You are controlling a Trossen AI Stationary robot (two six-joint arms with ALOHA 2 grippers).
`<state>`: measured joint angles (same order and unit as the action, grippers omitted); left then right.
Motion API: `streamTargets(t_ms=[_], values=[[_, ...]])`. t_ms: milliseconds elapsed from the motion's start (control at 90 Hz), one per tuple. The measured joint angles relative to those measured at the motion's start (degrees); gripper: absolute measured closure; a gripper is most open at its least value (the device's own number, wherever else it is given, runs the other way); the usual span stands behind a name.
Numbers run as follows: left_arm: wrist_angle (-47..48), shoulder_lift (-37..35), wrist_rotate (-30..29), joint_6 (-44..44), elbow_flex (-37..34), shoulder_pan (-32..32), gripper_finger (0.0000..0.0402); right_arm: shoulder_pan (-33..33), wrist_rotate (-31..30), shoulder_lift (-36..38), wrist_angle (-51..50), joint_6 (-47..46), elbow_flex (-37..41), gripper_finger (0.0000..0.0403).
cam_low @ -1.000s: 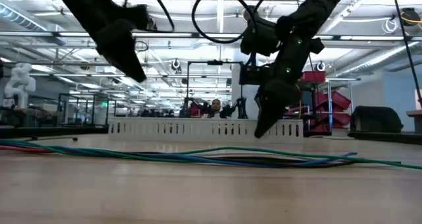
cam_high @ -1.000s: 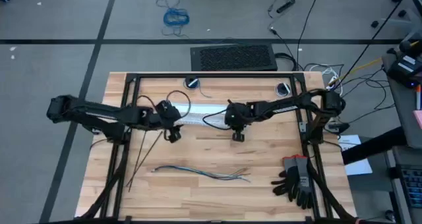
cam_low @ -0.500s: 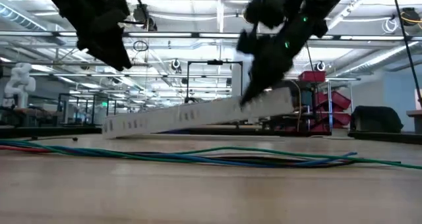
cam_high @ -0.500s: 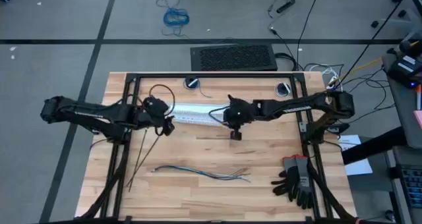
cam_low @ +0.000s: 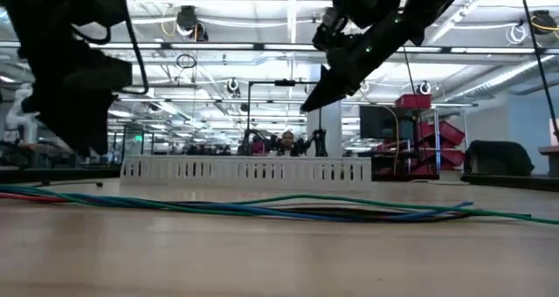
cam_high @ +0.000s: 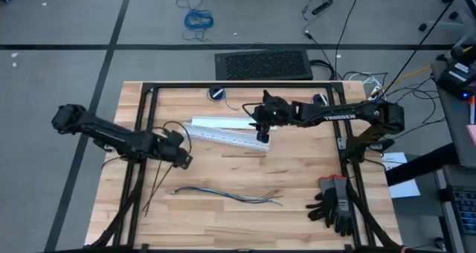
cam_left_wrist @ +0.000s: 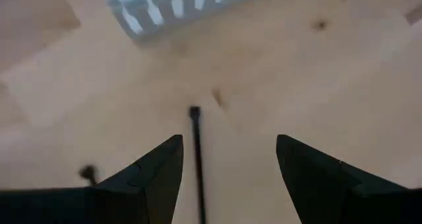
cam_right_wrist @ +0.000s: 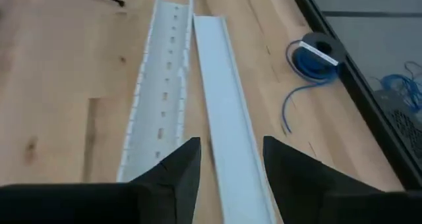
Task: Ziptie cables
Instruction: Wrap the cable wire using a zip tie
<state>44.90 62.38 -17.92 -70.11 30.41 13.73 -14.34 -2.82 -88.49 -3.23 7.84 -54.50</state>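
While neither arm carries anything, the high view shows the cables [cam_high: 229, 196] lying as one loose bundle on the near part of the table [cam_high: 297, 171], well apart from both grippers. The left gripper [cam_high: 181, 161] hangs just beside the zipties [cam_high: 158, 177], thin black strips slanting along the left frame bar; I count two, perhaps more. The right gripper [cam_high: 262, 132] hovers over the white slotted duct [cam_high: 227, 137] and its plain cover [cam_high: 222, 123], which lie side by side. A pair of gloves [cam_high: 334, 202] sits at the right.

From the low view, the cables [cam_low: 262, 207] run across the front, blue, green and reddish, with the duct [cam_low: 244, 170] behind.

Through the left wrist view, the fingers [cam_left_wrist: 153, 174] stand spread and empty either side of one ziptie [cam_left_wrist: 196, 158], probably lined up to pick it.

Across the right wrist view, the fingers [cam_right_wrist: 177, 173] are parted, gripping nothing, above duct [cam_right_wrist: 158, 92] and cover [cam_right_wrist: 224, 99]; a blue roll [cam_right_wrist: 315, 56] lies beyond.
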Motion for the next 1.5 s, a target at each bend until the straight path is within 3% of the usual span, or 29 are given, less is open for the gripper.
streamTargets(t_ms=[433,733,1056,1189,1500], values=[[-6.81,6.55,3.35,-2.96,-5.39,0.09,0.0169,0.02,0.29,-0.22,-0.54,1.20,0.05,0.0264],[-7.74,6.40,3.54,-2.97,-5.48,-0.25,0.0273,0.18,2.77,-0.22,-1.65,-0.58,0.07,0.0281],[-10.94,6.44,4.64,-3.08,-5.57,-0.23,0.0391,0.18,2.93,-0.22,-2.21,-0.70,0.07,0.0360],[-11.14,6.44,4.60,-3.30,-5.57,-0.23,0.0398,0.21,2.94,-0.22,-5.14,-0.25,0.07,0.0397],[-10.91,6.15,2.95,-4.34,-4.90,-0.90,0.0400,2.10,0.17,-0.22,-6.55,0.80,0.07,0.0403]])
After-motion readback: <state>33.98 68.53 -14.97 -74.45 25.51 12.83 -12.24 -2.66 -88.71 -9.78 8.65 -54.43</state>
